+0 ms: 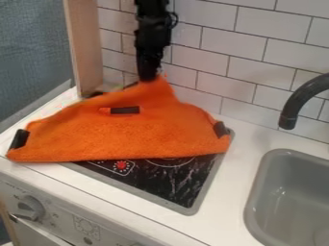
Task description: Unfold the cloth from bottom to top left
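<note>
Orange cloth (122, 134), peak in black fingers (148, 73) — over red-marked stovetop (173, 185)

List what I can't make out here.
All in the camera view:
Back of the black glossy stovetop: hidden by the orange fleecy cloth.
Right side of the grey sink: cut off by the right edge.
Base of the black curved faucet: cut off by that edge.
Marks by the grey round knob: too small.
</note>
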Robot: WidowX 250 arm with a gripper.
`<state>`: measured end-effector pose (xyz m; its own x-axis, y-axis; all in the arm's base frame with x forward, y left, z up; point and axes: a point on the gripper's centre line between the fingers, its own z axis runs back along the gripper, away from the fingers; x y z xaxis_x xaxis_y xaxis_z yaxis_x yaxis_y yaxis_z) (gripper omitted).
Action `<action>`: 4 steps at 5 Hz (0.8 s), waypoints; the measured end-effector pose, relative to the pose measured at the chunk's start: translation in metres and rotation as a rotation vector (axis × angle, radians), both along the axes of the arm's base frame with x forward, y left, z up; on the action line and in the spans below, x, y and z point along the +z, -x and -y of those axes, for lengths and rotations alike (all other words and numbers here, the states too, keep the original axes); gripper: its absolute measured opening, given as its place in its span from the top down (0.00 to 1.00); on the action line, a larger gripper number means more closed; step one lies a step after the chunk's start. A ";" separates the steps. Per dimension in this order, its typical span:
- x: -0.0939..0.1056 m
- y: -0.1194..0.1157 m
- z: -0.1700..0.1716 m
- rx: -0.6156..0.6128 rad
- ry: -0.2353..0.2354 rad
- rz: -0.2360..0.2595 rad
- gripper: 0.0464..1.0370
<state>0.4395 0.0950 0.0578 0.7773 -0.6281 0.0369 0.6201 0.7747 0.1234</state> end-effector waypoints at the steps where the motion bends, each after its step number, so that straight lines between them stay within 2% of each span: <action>1: -0.008 0.000 -0.002 0.011 0.009 -0.015 0.98; 2: -0.010 0.000 -0.001 0.025 0.021 -0.017 0.85; 3: -0.011 0.001 -0.001 0.042 0.024 -0.024 0.60; 4: -0.011 0.001 0.001 0.048 0.029 -0.024 0.31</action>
